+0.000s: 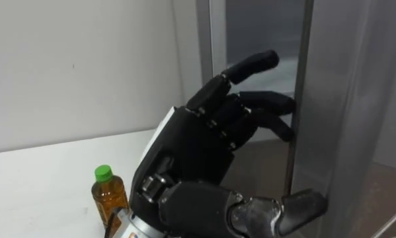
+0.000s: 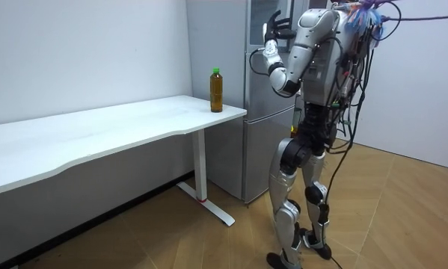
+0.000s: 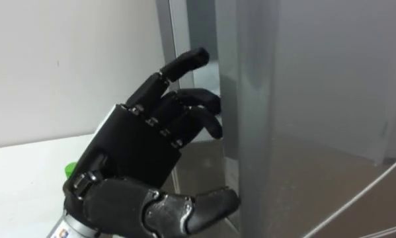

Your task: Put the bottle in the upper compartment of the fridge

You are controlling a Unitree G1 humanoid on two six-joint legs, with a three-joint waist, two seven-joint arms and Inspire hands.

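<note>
A bottle (image 1: 109, 196) of amber drink with a green cap stands upright on the white table (image 1: 39, 185), at its corner nearest the fridge (image 2: 217, 90). My left hand (image 1: 184, 152) is raised in front of me at the upper fridge door (image 1: 330, 99). Its fingers curl round the door's left edge and the thumb lies against the front, with one finger reaching up and to the right. The bottle is below and left of this hand, not touched. In the room view I stand facing the grey fridge (image 2: 265, 82) with the left hand (image 2: 272, 33) up at its top door.
The white wall runs behind the table. The long table (image 2: 134, 123) stretches away to my left, its end close beside the fridge. Wooden floor lies around and behind me.
</note>
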